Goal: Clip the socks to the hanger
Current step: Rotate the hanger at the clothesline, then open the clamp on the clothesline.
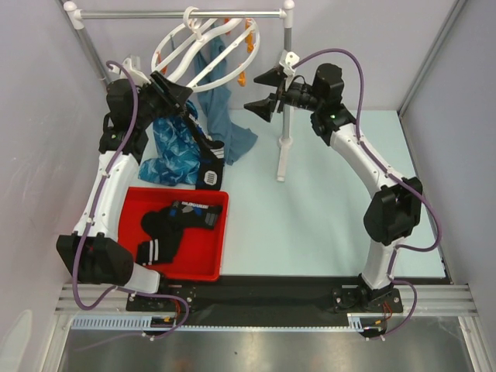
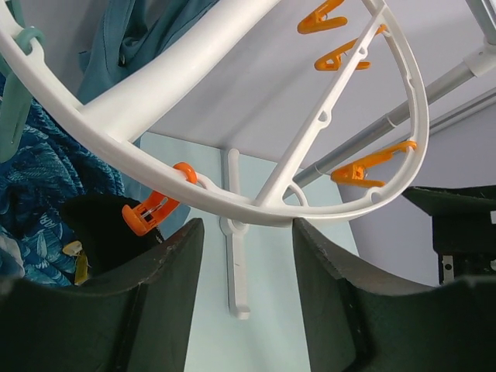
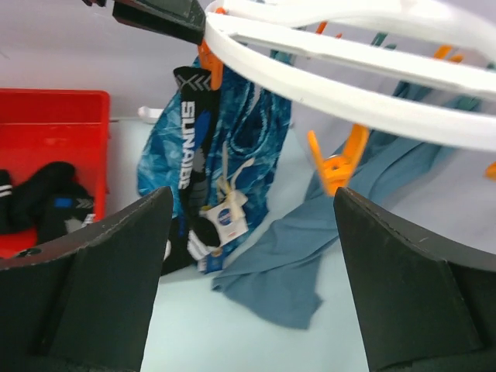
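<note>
The white hanger (image 1: 198,46) hangs tilted from the rail at the back, with orange clips (image 1: 249,35) on its rim. One black sock with white lettering (image 3: 188,132) hangs from an orange clip; it also shows in the top view (image 1: 208,161). More black socks (image 1: 167,223) lie in the red bin (image 1: 209,263). My left gripper (image 1: 174,91) is open, and its fingertips (image 2: 194,232) reach up to the hanger's rim (image 2: 256,211) beside an orange clip (image 2: 151,211). My right gripper (image 1: 263,93) is open and empty, right of the hanger and below its rim (image 3: 349,101).
A blue patterned cloth (image 1: 174,151) and a teal cloth (image 1: 229,116) hang under the hanger down to the table. The grey rail stand's right post (image 1: 284,116) stands just beside my right gripper. Walls close in on both sides.
</note>
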`<state>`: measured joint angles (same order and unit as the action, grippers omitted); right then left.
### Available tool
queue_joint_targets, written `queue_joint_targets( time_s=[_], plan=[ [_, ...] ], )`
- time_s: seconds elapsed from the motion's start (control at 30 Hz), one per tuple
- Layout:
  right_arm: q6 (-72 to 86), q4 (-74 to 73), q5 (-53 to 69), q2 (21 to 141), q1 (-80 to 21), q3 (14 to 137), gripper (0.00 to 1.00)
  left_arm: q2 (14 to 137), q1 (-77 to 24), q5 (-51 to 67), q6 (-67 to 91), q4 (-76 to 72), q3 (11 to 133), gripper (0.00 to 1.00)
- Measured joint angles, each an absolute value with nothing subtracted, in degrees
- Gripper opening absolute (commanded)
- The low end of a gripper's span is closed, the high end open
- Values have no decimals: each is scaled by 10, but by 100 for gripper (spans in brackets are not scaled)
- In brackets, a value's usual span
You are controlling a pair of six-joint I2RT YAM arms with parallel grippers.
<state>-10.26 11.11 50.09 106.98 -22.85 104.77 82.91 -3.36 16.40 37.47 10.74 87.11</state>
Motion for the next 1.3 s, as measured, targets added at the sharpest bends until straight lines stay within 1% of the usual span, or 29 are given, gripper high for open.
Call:
queue_joint_targets(
  time_s=[0.3,0.47,0.97,1.3],
  plan=[
    [-154,168,498,1113,-231,1061,85,829,-32,169,378,105,871,54],
    [-151,194,481,1138,-237,1074,77,829,-32,169,385,105,871,53],
    [-134,214,455,1188,-241,1147,63,829,-30,168,386,105,871,52],
    [-121,207,459,1214,-246,1188,62,829,-30,168,386,104,871,52]
  ],
)
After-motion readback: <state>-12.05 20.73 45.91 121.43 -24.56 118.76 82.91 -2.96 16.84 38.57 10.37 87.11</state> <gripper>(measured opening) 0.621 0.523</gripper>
